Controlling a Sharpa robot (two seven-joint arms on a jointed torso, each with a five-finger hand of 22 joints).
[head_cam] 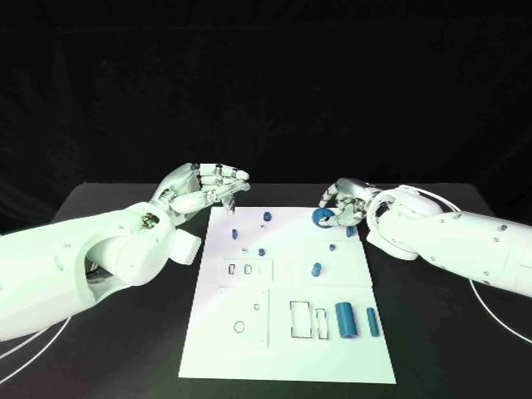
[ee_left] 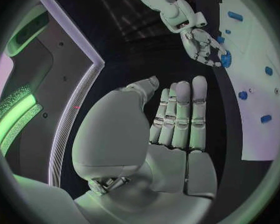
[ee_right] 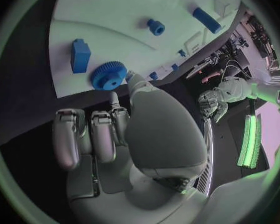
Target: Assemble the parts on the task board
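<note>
- right hand [head_cam: 344, 206] at the task board [head_cam: 288, 349] far edge, fingertips touching the blue gear [ee_right: 108, 75], grip unclear
- left hand [head_cam: 204, 189] off the board's far-left corner, fingers curled, holding nothing

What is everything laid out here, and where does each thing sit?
Table: one, black, under everything.
Board: one, white, middle of the table.
Gear: one, blue, far right part of the board, at the right hand's fingertips.
Block: one, blue, beside the gear.
Cylinders: two, blue, side by side, near right part of the board.
Small parts: several, blue, scattered over the board's far half.
Cables: white, along the right arm.
Left hand: silver, fingers curled, holding nothing, off the board's far left corner.
Right hand: silver, touching the gear.
</note>
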